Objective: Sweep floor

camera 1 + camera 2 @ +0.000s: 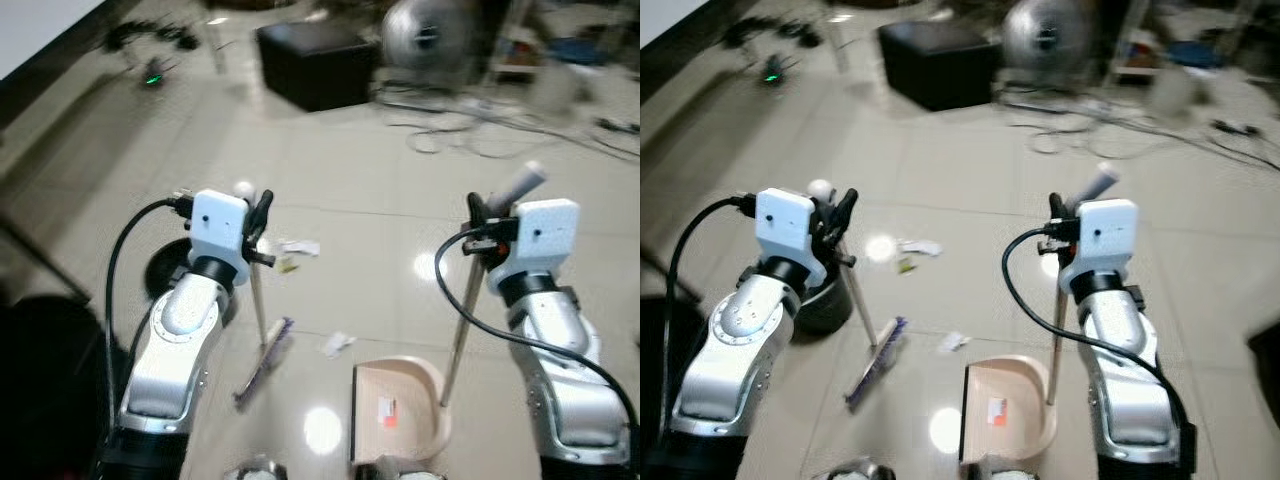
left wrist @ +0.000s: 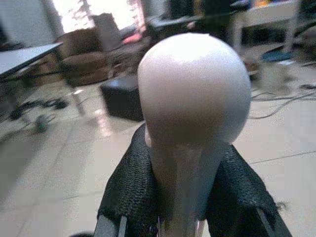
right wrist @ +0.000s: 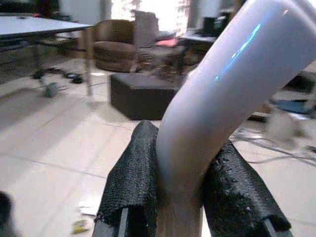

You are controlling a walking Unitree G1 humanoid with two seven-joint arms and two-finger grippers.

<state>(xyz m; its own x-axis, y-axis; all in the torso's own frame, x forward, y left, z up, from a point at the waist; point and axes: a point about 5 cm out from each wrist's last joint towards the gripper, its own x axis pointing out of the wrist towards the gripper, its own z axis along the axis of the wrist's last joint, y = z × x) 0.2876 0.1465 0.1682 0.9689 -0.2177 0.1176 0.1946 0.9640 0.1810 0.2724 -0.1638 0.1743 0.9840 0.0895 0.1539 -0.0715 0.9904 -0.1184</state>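
Note:
My left gripper (image 1: 260, 215) is shut on the white handle of a small broom (image 1: 262, 362); the rounded handle top (image 2: 193, 89) sits between the black pads. The purple bristles rest on the tiled floor. My right gripper (image 1: 480, 215) is shut on the bent white handle (image 3: 222, 89) of a beige dustpan (image 1: 395, 410) standing on the floor to the broom's right. Scraps of paper (image 1: 298, 247) and a smaller piece (image 1: 337, 344) lie on the tiles between broom and dustpan; a red-and-white label (image 1: 387, 418) is stuck to the pan.
A black ottoman (image 1: 315, 62) stands ahead, with a round grey appliance (image 1: 425, 35) and loose cables (image 1: 500, 130) to its right. A dark round object (image 1: 165, 270) sits on the floor by my left arm. A table leg and cords (image 1: 150, 45) are at far left.

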